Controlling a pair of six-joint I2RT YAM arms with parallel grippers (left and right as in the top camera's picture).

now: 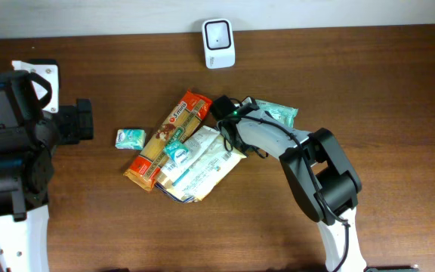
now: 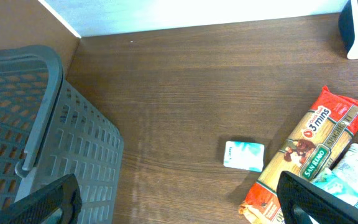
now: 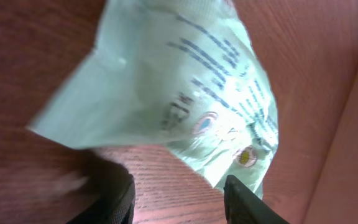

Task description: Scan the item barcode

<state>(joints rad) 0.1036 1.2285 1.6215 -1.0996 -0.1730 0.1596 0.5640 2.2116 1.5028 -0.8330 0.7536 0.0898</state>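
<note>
Right claw [image 3: 179, 196] near pouch [image 3: 179, 87], pasta pack [image 1: 168, 140]

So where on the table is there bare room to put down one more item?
Bare wood lies between the scanner and the pasta packet, along the near edge below the white bag, and right of the right arm. Crowded in the middle, where packets overlap and the right gripper sits by the green packet.

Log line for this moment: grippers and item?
left gripper open, empty | right gripper open | green packet on table, unheld | scanner untouched
</note>
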